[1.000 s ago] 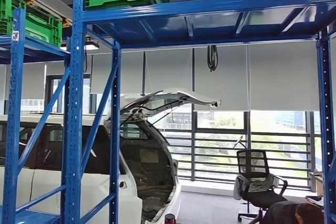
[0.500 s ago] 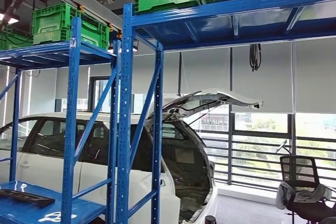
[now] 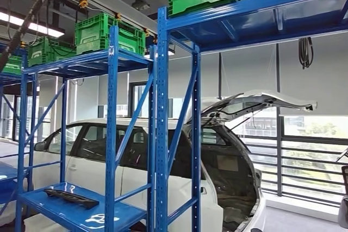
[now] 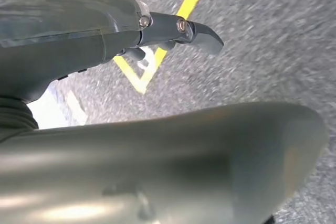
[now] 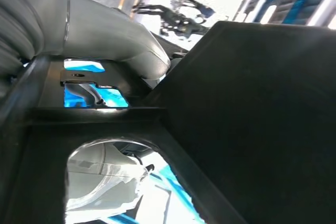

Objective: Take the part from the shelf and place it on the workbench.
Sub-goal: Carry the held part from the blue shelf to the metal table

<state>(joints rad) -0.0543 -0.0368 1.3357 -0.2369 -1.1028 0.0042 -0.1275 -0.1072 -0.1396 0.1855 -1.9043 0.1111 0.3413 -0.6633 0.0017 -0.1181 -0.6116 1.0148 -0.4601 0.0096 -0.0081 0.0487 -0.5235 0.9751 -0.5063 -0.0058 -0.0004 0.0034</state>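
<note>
While my right hand [image 5: 115,40] grips the dark part [image 5: 253,129] and my left hand [image 4: 118,30] hangs with fingers apart, I judge the carry underway; next, find the table.

Large black plastic part [image 5: 257,119], round cutout, gripped in right hand [image 5: 118,35]

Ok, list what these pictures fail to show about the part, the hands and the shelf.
- Right wrist view: the black part blocks the frame; its full shape and the right hand's fingers behind it are hidden.
- Left wrist view: the left hand is close and blurred; how its fingers lie is unclear.
- Head view: the long dark piece on the blue shelf is too small to identify; the shelf's lower levels are cut off by the edge.
</note>
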